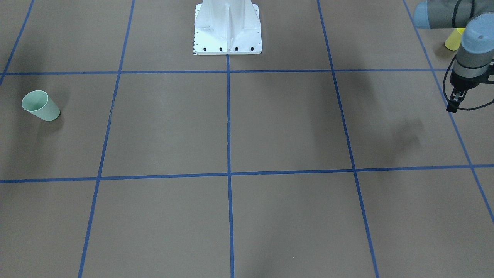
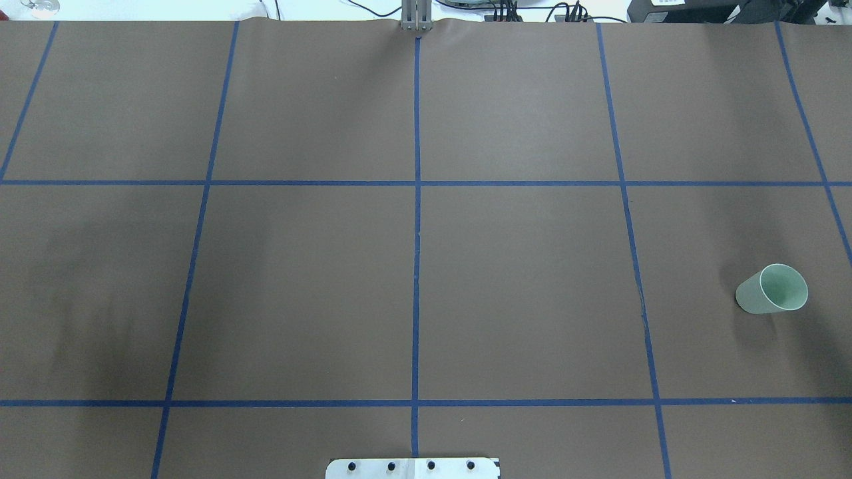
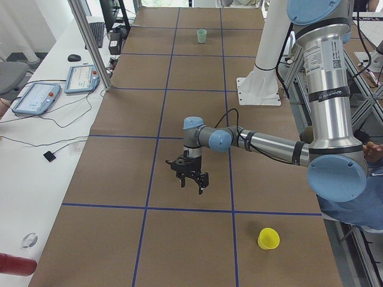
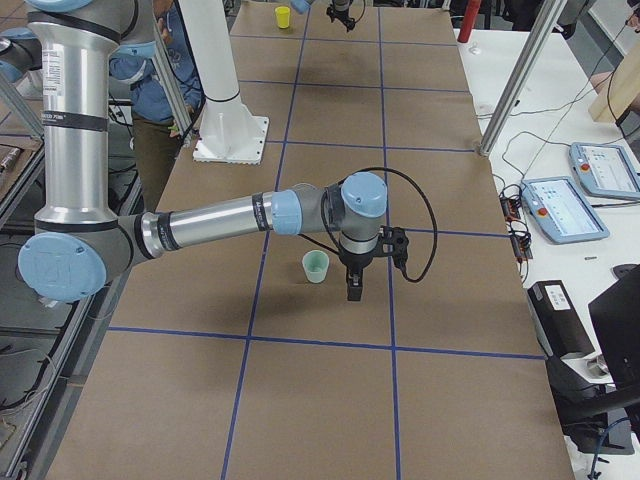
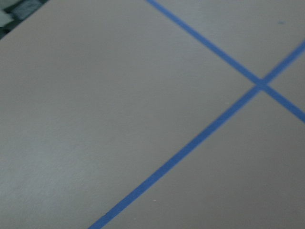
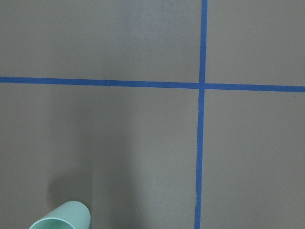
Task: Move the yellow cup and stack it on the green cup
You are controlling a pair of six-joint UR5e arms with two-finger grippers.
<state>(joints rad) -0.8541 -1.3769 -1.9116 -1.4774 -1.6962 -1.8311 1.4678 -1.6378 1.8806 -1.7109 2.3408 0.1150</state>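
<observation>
Small bright yellow plastic tumbler [image 3: 268, 238] stands mouth-up on the brown paper-covered table with a blue tape grid [image 2: 299, 279], at the robot's left end. In the front-facing view it sits at 2 o'clock, half hidden behind the arm. Tapered, wider rim, plain, nothing inside that I can see.

Small pale mint-green plastic tumbler [image 2: 772, 289] is also mouth-up, at the far right end, 4 o'clock in the overhead view. The cups are well apart, so a cross-table transfer is likely needed.

Left gripper [image 3: 191, 180] hangs pointing down above the table, fingers spread, holding nothing. The yellow tumbler is at its 4 o'clock in the left-side view, near but not touching. This reads as pre-grasp, the approach not yet made.

Right gripper [image 4: 353, 287] hangs just beside the green tumbler, at its 4 o'clock in the right-side view. It is probably waiting to receive. I cannot tell its opening from that view alone. Its wrist camera shows only the green rim at 7 o'clock.
</observation>
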